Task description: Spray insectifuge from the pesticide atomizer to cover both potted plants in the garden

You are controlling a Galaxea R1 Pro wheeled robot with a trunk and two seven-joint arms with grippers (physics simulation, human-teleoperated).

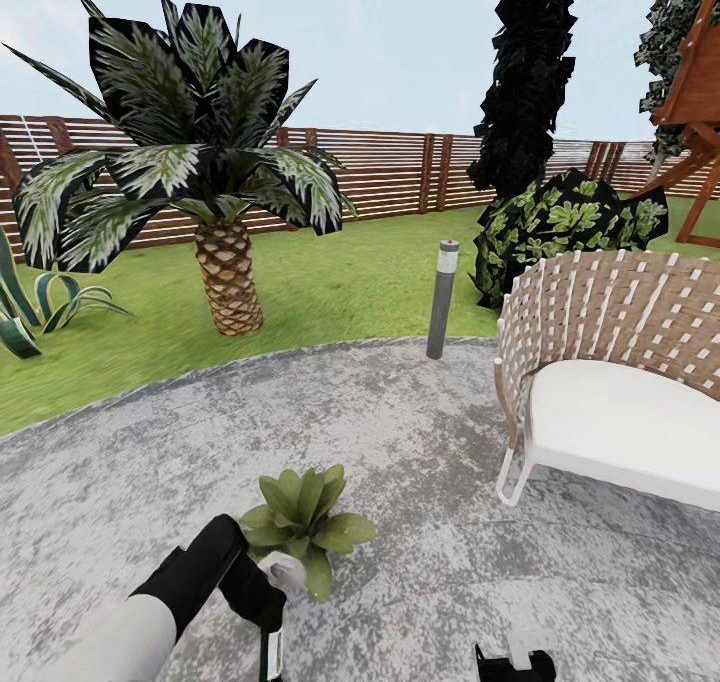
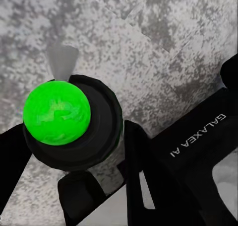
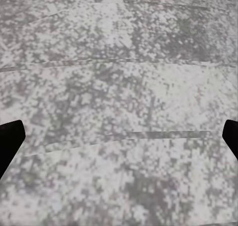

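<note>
One potted plant (image 1: 305, 522), a low rosette of pointed green leaves, stands on the round grey patio (image 1: 420, 442) just ahead of me. My left gripper (image 1: 262, 590) sits right beside its near edge, shut on the pesticide atomizer (image 1: 283, 570), whose pale head points toward the leaves. The left wrist view shows the atomizer (image 2: 57, 114) as a bright green ball in a black collar with a pale grey nozzle, between the black fingers (image 2: 141, 156). My right gripper (image 1: 515, 662) hangs open over bare paving (image 3: 119, 87), holding nothing. The second potted plant is out of view.
A woven chair with a white cushion (image 1: 610, 382) stands at the right on the patio. A grey bollard light (image 1: 443, 300) marks the patio's far edge. Beyond it are lawn, a palm (image 1: 225, 262), a leafy bush (image 1: 560, 222) and the brown slat fence (image 1: 400, 172).
</note>
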